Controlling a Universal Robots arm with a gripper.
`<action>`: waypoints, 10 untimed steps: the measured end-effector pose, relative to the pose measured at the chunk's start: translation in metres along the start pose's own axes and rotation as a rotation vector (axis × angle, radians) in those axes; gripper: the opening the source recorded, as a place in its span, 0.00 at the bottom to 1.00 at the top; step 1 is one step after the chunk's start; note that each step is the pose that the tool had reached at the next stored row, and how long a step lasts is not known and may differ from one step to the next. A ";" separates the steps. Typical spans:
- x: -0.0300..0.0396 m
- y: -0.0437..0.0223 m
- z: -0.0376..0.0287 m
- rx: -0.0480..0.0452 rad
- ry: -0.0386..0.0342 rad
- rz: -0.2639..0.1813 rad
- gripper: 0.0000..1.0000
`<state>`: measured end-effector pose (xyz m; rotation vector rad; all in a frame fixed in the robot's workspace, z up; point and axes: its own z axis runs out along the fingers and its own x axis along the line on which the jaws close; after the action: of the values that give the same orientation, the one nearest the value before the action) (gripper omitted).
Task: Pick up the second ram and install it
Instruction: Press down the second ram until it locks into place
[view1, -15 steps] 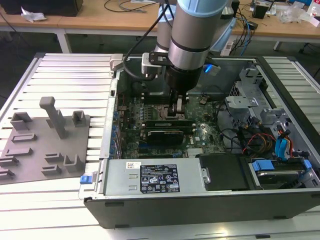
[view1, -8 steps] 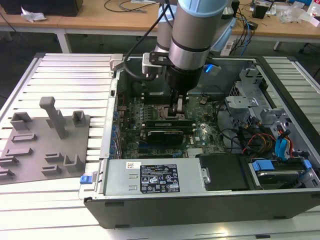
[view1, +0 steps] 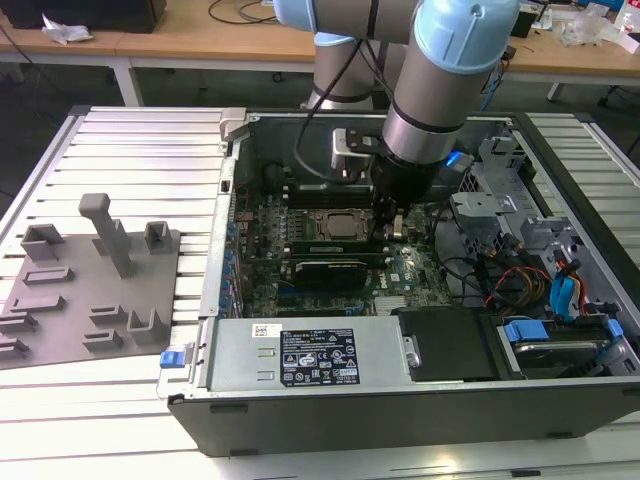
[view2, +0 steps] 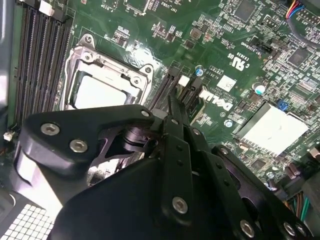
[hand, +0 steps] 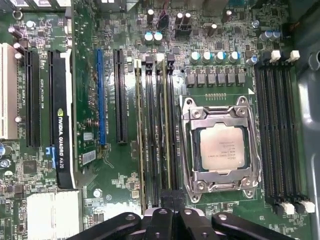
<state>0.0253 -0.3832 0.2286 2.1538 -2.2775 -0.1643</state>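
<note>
In the first wrist view two thin green sticks stand on edge in the black slots beside the processor socket (hand: 220, 145). The one nearer the socket is the second ram (hand: 164, 125); the other stick (hand: 139, 125) is two slots further out. My gripper (hand: 172, 197) sits over the end of the second ram with its fingers closed together; I cannot tell whether they touch it. The second wrist view shows the gripper (view2: 173, 102) narrowed to a point above the slots next to the socket (view2: 102, 85). In the exterior view the gripper (view1: 388, 222) reaches down inside the open computer case.
A black graphics card (hand: 62, 125) stands in a slot further out from the socket. Several empty black slots (hand: 280, 135) lie on the socket's other side. A grey fixture plate (view1: 90, 280) with upright blocks lies on the exterior view's left. Drive bays and cables (view1: 540, 280) crowd the case's right.
</note>
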 end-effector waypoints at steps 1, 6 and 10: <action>0.0000 0.0000 0.0001 0.0000 -0.0003 0.000 0.11; 0.0002 0.0124 -0.0064 0.0095 -0.0010 -0.001 0.11; 0.0027 0.0541 -0.0019 0.0134 -0.0012 -0.001 0.11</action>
<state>-0.0286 -0.3832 0.2345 2.1619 -2.2847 -0.1509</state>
